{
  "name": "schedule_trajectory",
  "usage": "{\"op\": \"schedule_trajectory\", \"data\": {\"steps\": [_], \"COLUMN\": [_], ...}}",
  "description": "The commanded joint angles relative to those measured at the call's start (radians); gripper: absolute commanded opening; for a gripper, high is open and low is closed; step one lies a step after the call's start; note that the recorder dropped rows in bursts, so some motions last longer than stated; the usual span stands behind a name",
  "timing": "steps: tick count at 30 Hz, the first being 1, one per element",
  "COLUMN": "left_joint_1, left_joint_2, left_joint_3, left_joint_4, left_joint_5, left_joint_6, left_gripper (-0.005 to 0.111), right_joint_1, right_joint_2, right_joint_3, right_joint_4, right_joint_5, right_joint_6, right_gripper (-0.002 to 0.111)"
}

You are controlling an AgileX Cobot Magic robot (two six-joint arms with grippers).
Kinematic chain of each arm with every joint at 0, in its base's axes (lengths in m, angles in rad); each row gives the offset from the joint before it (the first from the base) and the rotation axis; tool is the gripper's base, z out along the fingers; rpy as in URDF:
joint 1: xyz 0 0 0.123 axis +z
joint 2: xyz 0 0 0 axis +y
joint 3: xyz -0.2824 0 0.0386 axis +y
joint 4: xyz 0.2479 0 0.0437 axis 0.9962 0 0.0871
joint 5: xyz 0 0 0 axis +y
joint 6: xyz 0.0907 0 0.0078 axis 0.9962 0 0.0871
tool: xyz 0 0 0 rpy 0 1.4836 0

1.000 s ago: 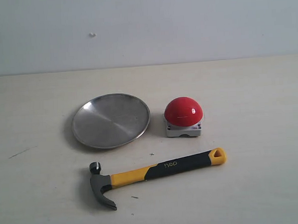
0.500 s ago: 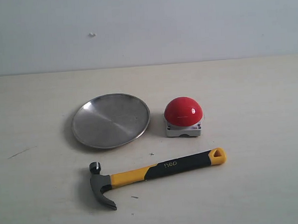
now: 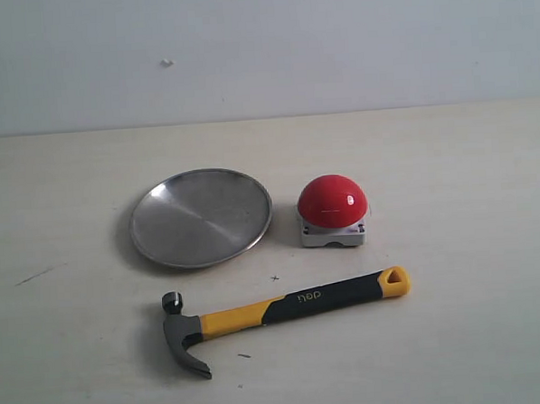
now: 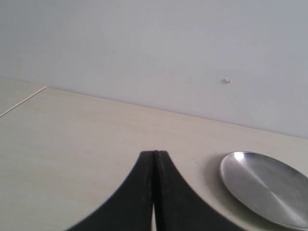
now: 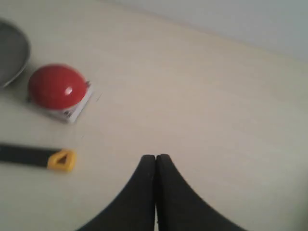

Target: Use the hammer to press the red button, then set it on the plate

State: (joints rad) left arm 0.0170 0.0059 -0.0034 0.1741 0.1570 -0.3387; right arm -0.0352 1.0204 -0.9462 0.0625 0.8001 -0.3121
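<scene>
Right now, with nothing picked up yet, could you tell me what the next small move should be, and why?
Probably open the right gripper and bring it toward the hammer. Its jaws are shut on nothing, the hammer lies untouched on the table, and its yellow handle end shows in the right wrist view, on that arm's side.

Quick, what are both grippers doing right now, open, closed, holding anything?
Left gripper: closed, holding nothing.
Right gripper: closed, holding nothing.
</scene>
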Motion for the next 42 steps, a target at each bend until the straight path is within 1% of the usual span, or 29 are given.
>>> {"op": "schedule_trajectory", "data": {"steps": [1,3,4,6,8,11,12,14,16,17,18,20,21,22,25,28,30,32,34,38,40,42], "left_joint_1": [0.002,0.002,0.002,0.002,0.002,0.002,0.002,0.002,0.002,0.002,0.002,0.002,0.002,0.002,0.002,0.002,0.002,0.002,0.002,0.002,0.002,0.002], "left_joint_2": [-0.006,-0.006,-0.006,-0.006,-0.006,-0.006,-0.006,-0.006,-0.006,-0.006,-0.006,-0.006,-0.006,-0.006,-0.006,-0.006,-0.006,-0.006,-0.006,-0.006,-0.006,-0.006], "left_joint_3": [0.003,0.003,0.003,0.003,0.003,0.003,0.003,0.003,0.003,0.003,0.003,0.003,0.003,0.003,0.003,0.003,0.003,0.003,0.003,0.003,0.003,0.003], "left_joint_4": [-0.004,-0.004,-0.004,-0.004,-0.004,-0.004,-0.004,-0.004,-0.004,-0.004,-0.004,-0.004,-0.004,-0.004,-0.004,-0.004,-0.004,-0.004,-0.004,-0.004,-0.004,-0.004], "left_joint_5": [-0.002,-0.002,-0.002,-0.002,-0.002,-0.002,-0.002,-0.002,-0.002,-0.002,-0.002,-0.002,-0.002,-0.002,-0.002,-0.002,-0.002,-0.002,-0.002,-0.002,-0.002,-0.002], "left_joint_6": [-0.009,-0.009,-0.009,-0.009,-0.009,-0.009,-0.009,-0.009,-0.009,-0.009,-0.009,-0.009,-0.009,-0.009,-0.009,-0.009,-0.009,-0.009,-0.009,-0.009,-0.009,-0.009], "left_gripper": [0.000,0.000,0.000,0.000,0.000,0.000,0.000,0.000,0.000,0.000,0.000,0.000,0.000,0.000,0.000,0.000,0.000,0.000,0.000,0.000,0.000,0.000], "right_joint_1": [0.001,0.001,0.001,0.014,0.048,0.136,0.198,0.253,0.301,0.352,0.378,0.472,0.497,0.539,0.622,0.701,0.723,0.745,0.748,0.750,0.750,0.750], "right_joint_2": [0.135,0.190,0.217,0.257,0.292,0.350,0.388,0.420,0.454,0.490,0.509,0.583,0.603,0.641,0.723,0.795,0.829,0.892,0.924,0.935,0.935,0.937], "right_joint_3": [-0.092,-0.109,-0.119,-0.127,-0.134,-0.146,-0.152,-0.156,-0.165,-0.175,-0.179,-0.191,-0.197,-0.211,-0.247,-0.296,-0.325,-0.377,-0.408,-0.417,-0.417,-0.417], "right_joint_4": [0.242,0.328,0.350,0.345,0.289,0.162,0.083,0.040,0.036,0.036,0.036,0.033,0.027,0.018,0.015,0.015,0.015,-0.002,-0.009,-0.007,0.014,0.010], "right_joint_5": [0.208,0.299,0.331,0.354,0.354,0.354,0.354,0.347,0.324,0.286,0.276,0.217,0.199,0.187,0.134,0.038,0.059,0.146,0.173,0.115,0.078,0.076], "right_joint_6": [-0.338,-0.481,-0.520,-0.546,-0.562,-0.583,-0.616,-0.670,-0.693,-0.703,-0.721,-0.790,-0.795,-0.795,-0.785,-0.687,-0.684,-0.684,-0.679,-0.644,-0.552,-0.522], "right_gripper": [0.000,0.000,0.000,0.000,0.000,0.000,0.000,0.000,0.000,0.000,0.000,0.000,0.000,0.000,0.000,0.000,0.000,0.000,0.000,0.000,0.000,0.000]}}
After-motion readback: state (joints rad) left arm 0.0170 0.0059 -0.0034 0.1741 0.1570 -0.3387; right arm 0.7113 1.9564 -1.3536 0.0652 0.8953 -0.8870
